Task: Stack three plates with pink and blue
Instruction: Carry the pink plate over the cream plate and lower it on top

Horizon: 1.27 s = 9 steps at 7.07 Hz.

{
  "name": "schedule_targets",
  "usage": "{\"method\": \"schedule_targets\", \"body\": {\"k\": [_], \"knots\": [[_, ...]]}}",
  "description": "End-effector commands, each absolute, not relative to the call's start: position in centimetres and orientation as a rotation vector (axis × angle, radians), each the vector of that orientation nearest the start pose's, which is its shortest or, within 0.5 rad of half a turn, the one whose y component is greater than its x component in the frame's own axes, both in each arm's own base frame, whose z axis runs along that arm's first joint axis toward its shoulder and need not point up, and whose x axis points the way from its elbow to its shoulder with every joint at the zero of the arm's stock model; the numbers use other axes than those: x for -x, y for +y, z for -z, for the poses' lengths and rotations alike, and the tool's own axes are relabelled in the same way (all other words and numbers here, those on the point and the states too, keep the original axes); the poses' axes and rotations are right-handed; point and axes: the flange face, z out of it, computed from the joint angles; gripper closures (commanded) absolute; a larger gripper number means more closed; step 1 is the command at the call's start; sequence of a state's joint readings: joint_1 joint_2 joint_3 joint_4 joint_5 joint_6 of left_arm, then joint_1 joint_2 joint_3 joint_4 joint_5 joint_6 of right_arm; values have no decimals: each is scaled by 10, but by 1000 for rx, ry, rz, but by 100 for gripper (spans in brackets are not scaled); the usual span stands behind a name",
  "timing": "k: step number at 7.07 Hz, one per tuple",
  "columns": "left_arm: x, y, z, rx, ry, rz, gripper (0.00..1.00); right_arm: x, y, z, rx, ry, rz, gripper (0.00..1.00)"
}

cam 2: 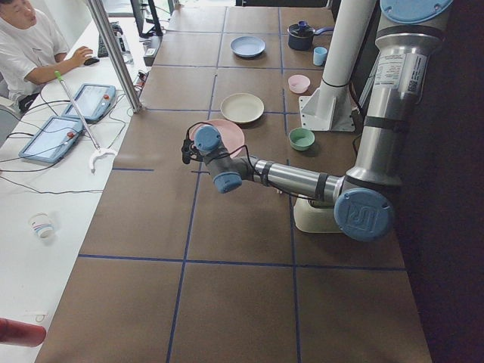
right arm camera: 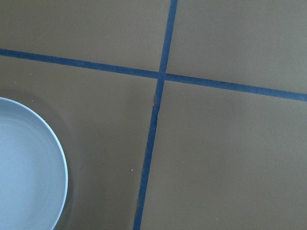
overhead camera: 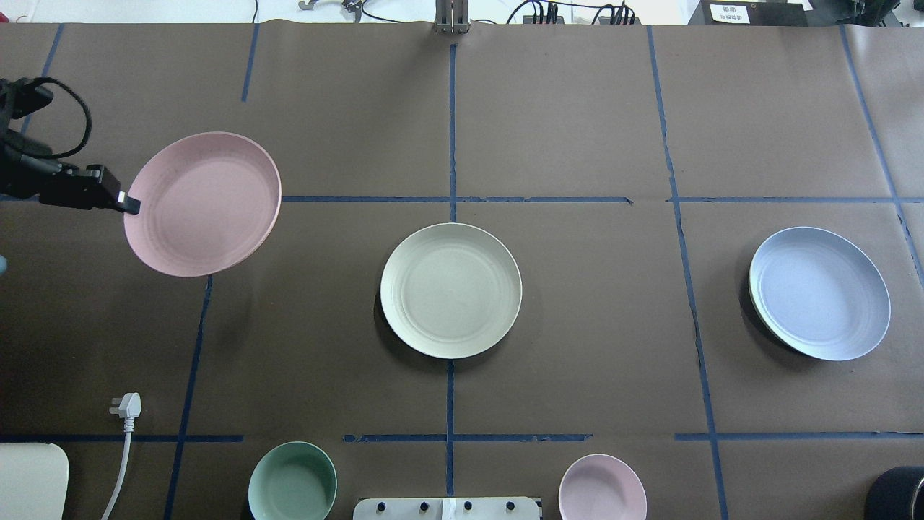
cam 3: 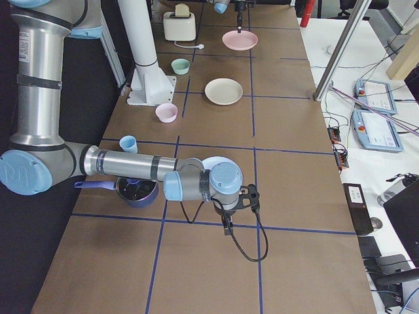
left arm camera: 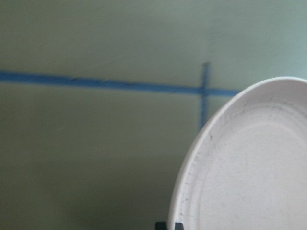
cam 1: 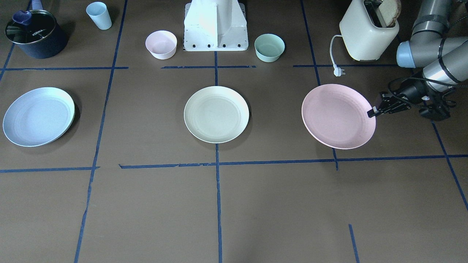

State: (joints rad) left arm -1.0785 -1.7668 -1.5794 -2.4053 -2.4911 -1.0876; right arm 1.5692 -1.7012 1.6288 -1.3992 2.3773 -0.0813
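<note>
My left gripper [cam 1: 372,112] is shut on the rim of the pale pink plate [cam 1: 338,116] and holds it slightly tilted, a little above the table; it also shows in the overhead view [overhead camera: 202,204]. The cream-white plate [cam 1: 216,114] lies flat at the table's middle. The light blue plate [cam 1: 38,116] lies flat at the far end, on my right. My right gripper [cam 3: 226,227] shows only in the exterior right view, hanging over bare table beside the blue plate [right arm camera: 29,167]; I cannot tell whether it is open or shut.
Along the robot's side stand a dark pot [cam 1: 34,34], a light blue cup [cam 1: 99,15], a small pink bowl [cam 1: 161,44], the arm pedestal [cam 1: 215,27], a mint-green bowl [cam 1: 269,47] and a toaster [cam 1: 367,31] with its plug [cam 1: 339,72].
</note>
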Motion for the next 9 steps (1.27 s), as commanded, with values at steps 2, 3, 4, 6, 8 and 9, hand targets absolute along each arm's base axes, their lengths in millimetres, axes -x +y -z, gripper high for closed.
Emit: {"method": "schedule_targets", "body": {"k": [2,3,4,6,8,9], "knots": [[-365,-516,-325,-112,1230,69,100,-60,-442,-670,-129,-805,122,0],[-410,-502,-300,-111,1203,80,100,-60,-442,-670,-129,-805,122,0],[-455,-475,-286,-67,1174,38,100,-60,-442,-670,-129,-805,122,0],[-508,-436,-272,-46,1128,-4,100,-60,-442,-671,-128,-805,121,0],[-527,-418,-267,-27,1128,-32,97,-60,-442,-671,-127,-805,120,0],[-531,-418,-259,17,1134,28,51,-60,-442,-671,-127,-805,120,0]]}}
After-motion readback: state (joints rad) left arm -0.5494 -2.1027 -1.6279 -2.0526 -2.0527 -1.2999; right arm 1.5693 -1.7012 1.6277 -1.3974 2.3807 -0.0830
